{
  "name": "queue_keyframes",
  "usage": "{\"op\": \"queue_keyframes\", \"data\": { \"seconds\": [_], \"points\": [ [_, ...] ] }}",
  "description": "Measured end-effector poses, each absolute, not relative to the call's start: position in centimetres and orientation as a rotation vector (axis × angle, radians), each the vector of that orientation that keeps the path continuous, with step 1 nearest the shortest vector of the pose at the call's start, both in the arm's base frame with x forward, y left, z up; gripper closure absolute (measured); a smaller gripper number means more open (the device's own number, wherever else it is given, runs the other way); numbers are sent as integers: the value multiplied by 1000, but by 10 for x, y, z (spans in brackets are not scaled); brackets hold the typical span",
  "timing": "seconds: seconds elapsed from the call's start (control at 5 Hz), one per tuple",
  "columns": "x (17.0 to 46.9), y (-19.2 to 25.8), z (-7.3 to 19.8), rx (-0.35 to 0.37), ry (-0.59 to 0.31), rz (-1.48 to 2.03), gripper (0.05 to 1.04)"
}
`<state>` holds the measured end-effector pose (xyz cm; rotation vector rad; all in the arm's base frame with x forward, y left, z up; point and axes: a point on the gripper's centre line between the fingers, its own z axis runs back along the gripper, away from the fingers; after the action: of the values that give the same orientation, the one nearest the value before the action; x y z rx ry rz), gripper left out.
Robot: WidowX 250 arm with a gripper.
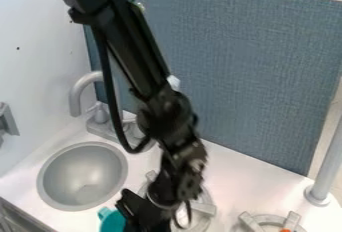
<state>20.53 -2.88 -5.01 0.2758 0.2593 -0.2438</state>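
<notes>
black tool [139, 213] beside a teal object [112, 220] near the sink [81, 173], open or closed, gripping or not, impossible to tell

Sink [83, 173]: recessed in worktop [247, 186]. Tap [75, 96]: behind sink. Panel [254, 76]: upright, rear. Post [328, 161]: right, near burner [292, 220].

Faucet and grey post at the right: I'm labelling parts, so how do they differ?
The faucet curves over into a hook; the post is straight. The faucet stands behind the sink, while the post stands by the right edge on a round foot. Both are grey and rise from the white counter.
</notes>
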Motion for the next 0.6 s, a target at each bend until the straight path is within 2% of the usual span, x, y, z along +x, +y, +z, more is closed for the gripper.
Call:
{"op": "queue_keyframes", "data": {
  "seconds": [0.2,0.4,0.6],
  "points": [
    [183,-63,-38,282,252,-330,983],
    [187,-81,-57,202,256,-414,983],
    [199,-89,-72,184,254,-450,983]
  ]
}}
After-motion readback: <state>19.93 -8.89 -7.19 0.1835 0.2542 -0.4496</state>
